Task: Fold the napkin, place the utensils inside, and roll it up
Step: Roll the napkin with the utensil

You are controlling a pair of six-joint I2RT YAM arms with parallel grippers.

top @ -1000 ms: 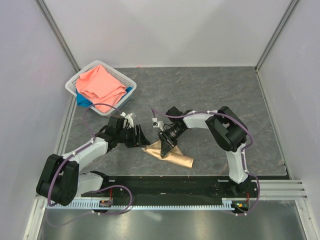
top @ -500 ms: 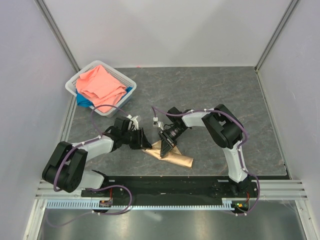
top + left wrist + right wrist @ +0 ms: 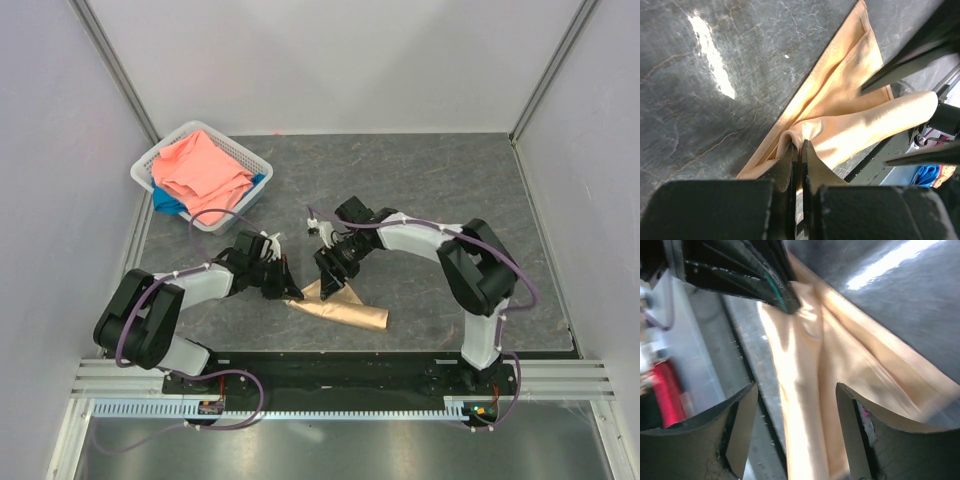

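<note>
Left gripper clamps a corner of the shiny peach-gold satin napkin, which lies folded near the front edge of the grey stone-patterned table. Right gripper hangs over it, fingers spread. Far left, a white plastic basket holds a coral-pink cloth atop a blue cloth.

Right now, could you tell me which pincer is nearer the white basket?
Left. The left pincer is at the left end of the napkin, on the side toward the basket; the right pincer is just right of it, farther away.
</note>
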